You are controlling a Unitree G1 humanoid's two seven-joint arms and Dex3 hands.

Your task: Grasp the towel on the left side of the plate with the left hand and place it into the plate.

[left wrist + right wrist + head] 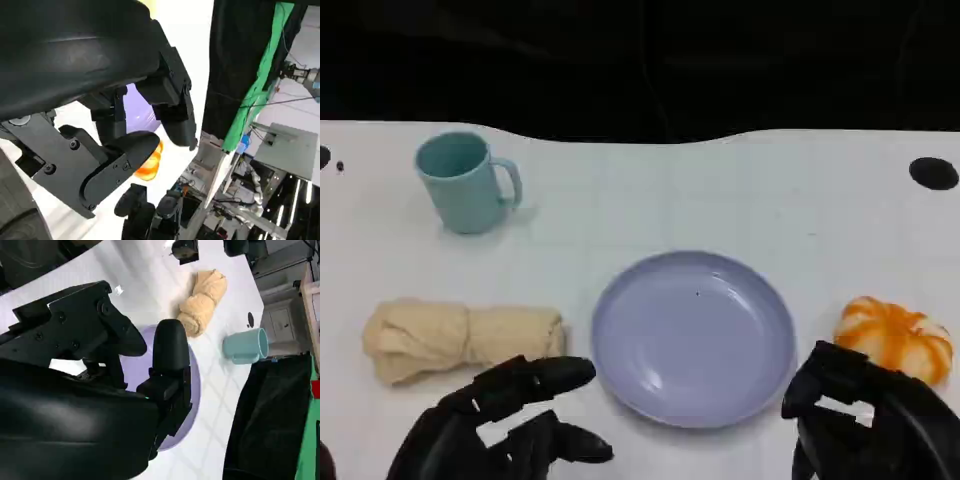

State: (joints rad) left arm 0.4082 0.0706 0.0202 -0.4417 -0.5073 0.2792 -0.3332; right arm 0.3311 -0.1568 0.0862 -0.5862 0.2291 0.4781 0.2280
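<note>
A rolled beige towel (460, 338) lies on the white table, left of the lavender plate (692, 336). In the right wrist view the towel (202, 303) lies beyond the plate (195, 385). My left hand (500, 420) hovers at the near edge just in front of the towel, fingers spread, holding nothing. Its fingers (140, 150) are apart in the left wrist view, with a strip of the plate (140, 112) behind them. My right hand (870, 415) is at the lower right, near the plate's right rim, fingers nearly closed and empty.
A teal mug (465, 182) stands at the back left, handle to the right. An orange-and-white pumpkin-shaped object (895, 338) sits right of the plate, just beyond my right hand. A black hole (933, 173) marks the table's far right; the dark table edge runs across the back.
</note>
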